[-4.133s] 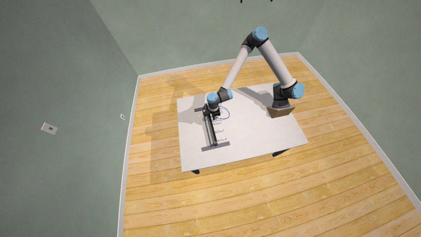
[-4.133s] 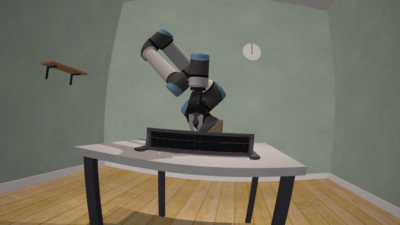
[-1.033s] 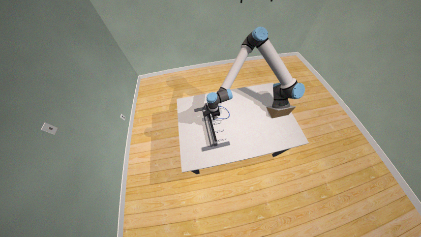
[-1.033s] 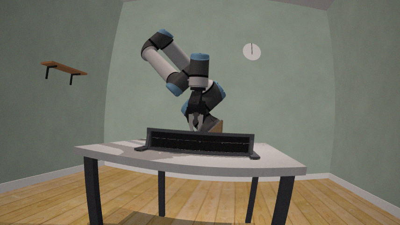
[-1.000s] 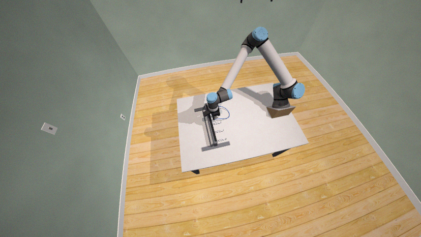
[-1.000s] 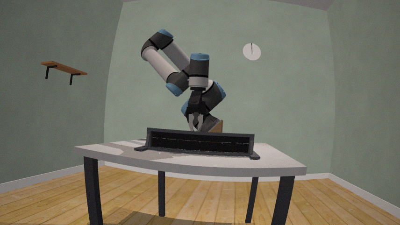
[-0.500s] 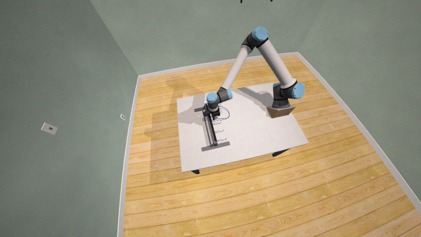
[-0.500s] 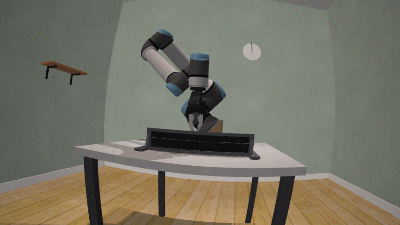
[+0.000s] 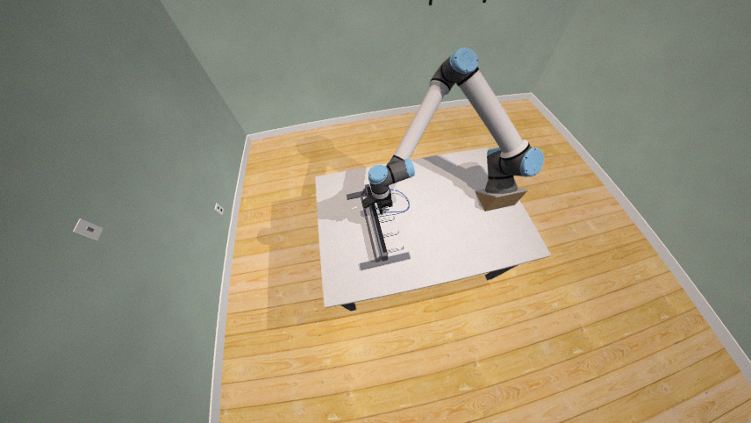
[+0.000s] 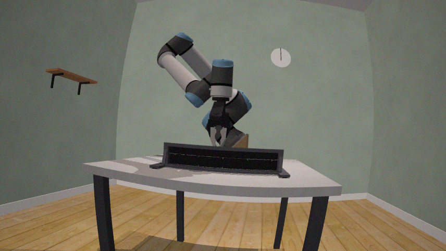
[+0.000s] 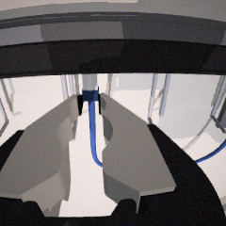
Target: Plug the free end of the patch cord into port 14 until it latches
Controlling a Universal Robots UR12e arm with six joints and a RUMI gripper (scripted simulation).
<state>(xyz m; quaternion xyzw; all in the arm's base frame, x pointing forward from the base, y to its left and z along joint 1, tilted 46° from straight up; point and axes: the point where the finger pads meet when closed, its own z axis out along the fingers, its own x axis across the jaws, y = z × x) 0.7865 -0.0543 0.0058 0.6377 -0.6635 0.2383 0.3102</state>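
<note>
My gripper is shut on the plug at the free end of the blue patch cord. The cord hangs down between the fingers, loops under them and shows again at the right edge of the wrist view. The plug sits just below the dark bar of the rack, close behind it. In the exterior view the fingertips dip just behind the rack's top edge, a little left of its middle. The ports and the latch are hidden. The rack stands upright on the white table.
Thin grey cable guides stand in a row behind the rack on both sides of the gripper. The arm's base is at the table's far side. The table has dark legs on a wooden floor.
</note>
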